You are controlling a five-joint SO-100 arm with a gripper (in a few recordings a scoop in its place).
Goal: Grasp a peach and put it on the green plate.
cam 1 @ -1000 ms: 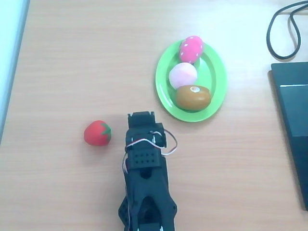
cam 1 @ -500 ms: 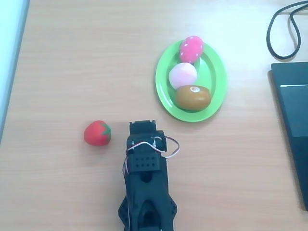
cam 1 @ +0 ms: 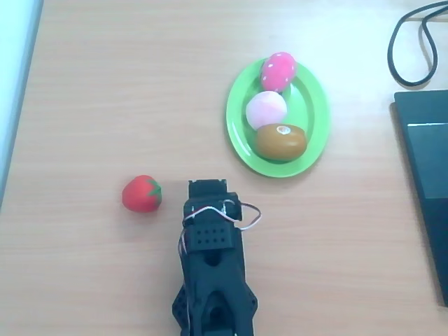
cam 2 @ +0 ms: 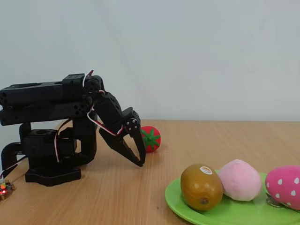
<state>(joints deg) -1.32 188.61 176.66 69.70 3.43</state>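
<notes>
Peach (cam 1: 267,110) looked soft, plush-like and light, likely squashy and not slippery or fragile; best held across its widest middle from the free sides, since neighbours crowded both ends. It was a pale whitish-pink ball with a faint seam. It sat mid green plate (cam 1: 314,94), touching the brown kiwi (cam 1: 281,141) and just beside the pink speckled fruit (cam 1: 278,71); the plate lay right of the table's centre. Gripper (cam 2: 137,151) was low over the table between the tomato and the plate, jaws together, empty. Tomato (cam 1: 142,193) sat apart, off the plate.
</notes>
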